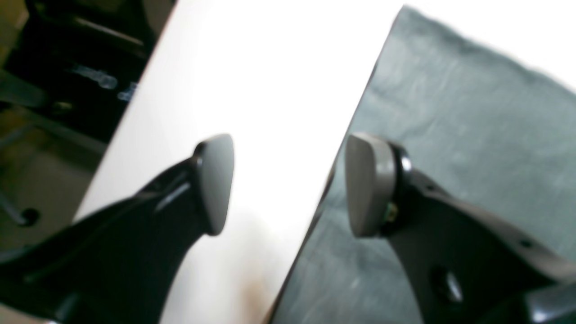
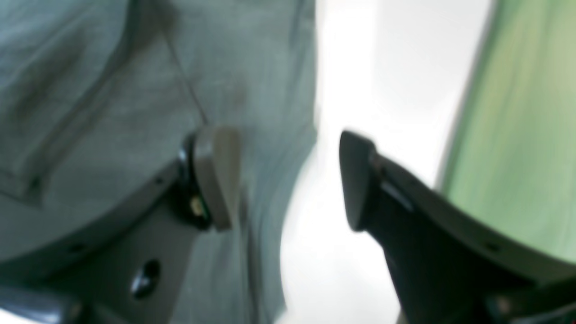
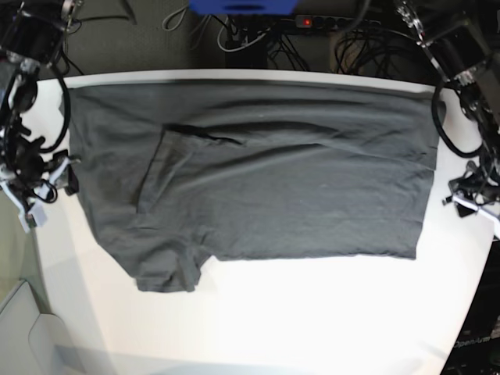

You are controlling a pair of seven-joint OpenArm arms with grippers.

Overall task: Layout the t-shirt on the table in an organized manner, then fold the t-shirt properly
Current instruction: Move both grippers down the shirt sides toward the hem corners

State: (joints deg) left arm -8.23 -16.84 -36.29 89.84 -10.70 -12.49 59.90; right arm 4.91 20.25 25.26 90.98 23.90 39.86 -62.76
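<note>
The dark grey t-shirt lies spread flat across the far half of the white table, with a sleeve sticking out at its near left corner. My right gripper stands open at the shirt's left edge. In the right wrist view its gripper holds nothing, one pad over the t-shirt, the other over bare table. My left gripper is open at the shirt's right edge. Its wrist view shows the gripper empty, straddling the t-shirt's hem.
Cables and a power strip lie behind the table's far edge. The table edge runs close to both grippers. Beyond it are green floor on one side and dark furniture on the other.
</note>
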